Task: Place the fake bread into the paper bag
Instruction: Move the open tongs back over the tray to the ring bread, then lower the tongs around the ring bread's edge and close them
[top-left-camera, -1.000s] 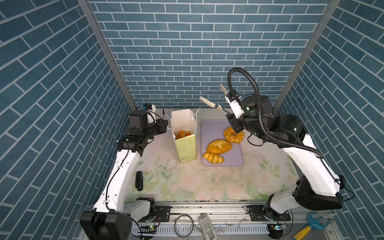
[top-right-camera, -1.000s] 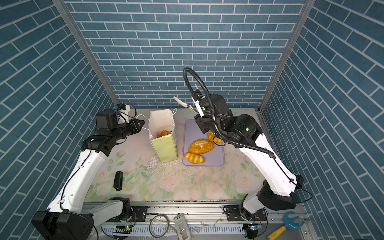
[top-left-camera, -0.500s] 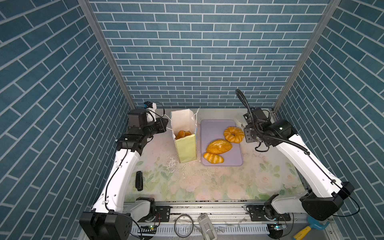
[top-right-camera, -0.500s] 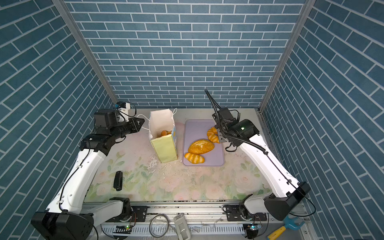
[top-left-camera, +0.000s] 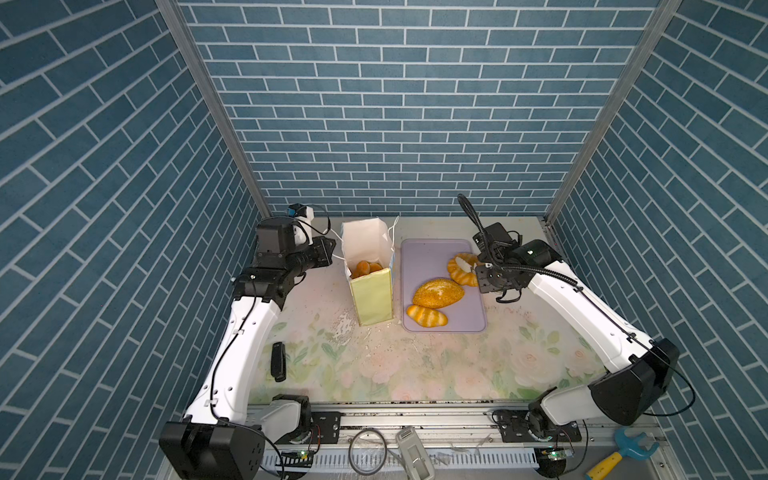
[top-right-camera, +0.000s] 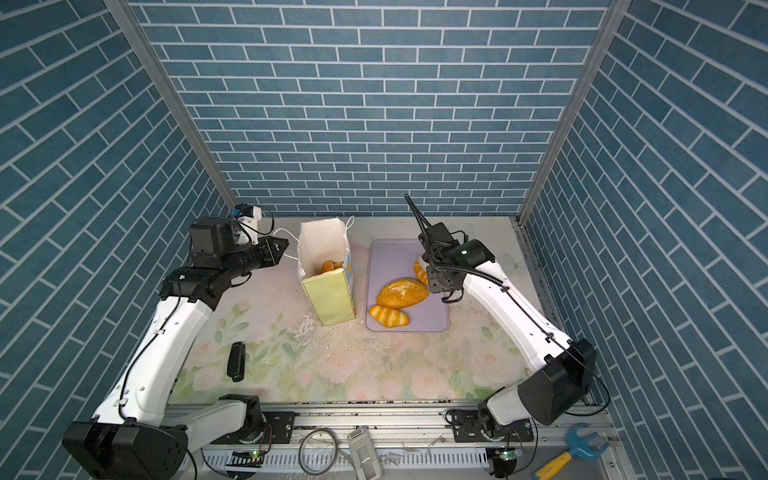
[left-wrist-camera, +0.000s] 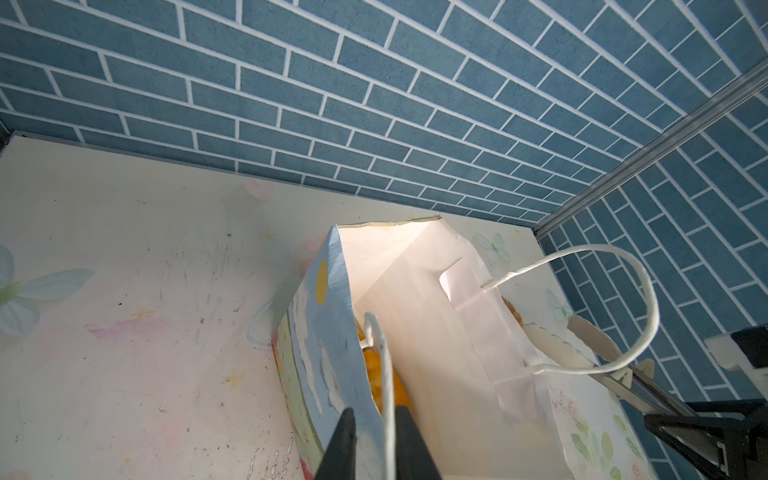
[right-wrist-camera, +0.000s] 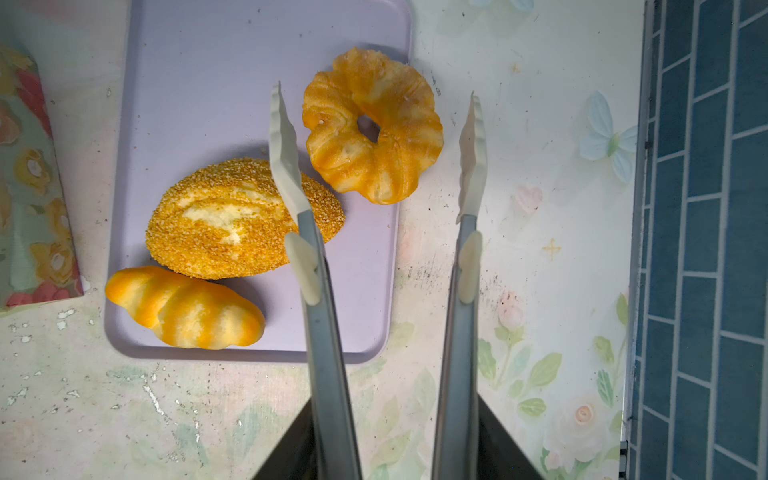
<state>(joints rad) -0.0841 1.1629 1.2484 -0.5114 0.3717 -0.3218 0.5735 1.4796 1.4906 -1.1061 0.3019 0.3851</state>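
The left arm reaches in high from the side, its gripper (left-wrist-camera: 374, 440) pinched on the bag's (top-left-camera: 371, 297) cord handle (left-wrist-camera: 384, 374); the bag stands upright beside the tray (top-left-camera: 424, 257), some bread (top-left-camera: 364, 268) already inside; the right arm bends down over the tray, its gripper (right-wrist-camera: 376, 137) spread apart and holding nothing, straddling the ring (right-wrist-camera: 374, 124); the loaf (top-left-camera: 437, 292) and roll (top-left-camera: 427, 316) lie on the tray.

A robot lab cell is showing: printed brick-pattern panels (top-left-camera: 395, 124) enclosing a floral bench (top-left-camera: 415, 365), arms bolted to a metal rail (top-left-camera: 415, 419).
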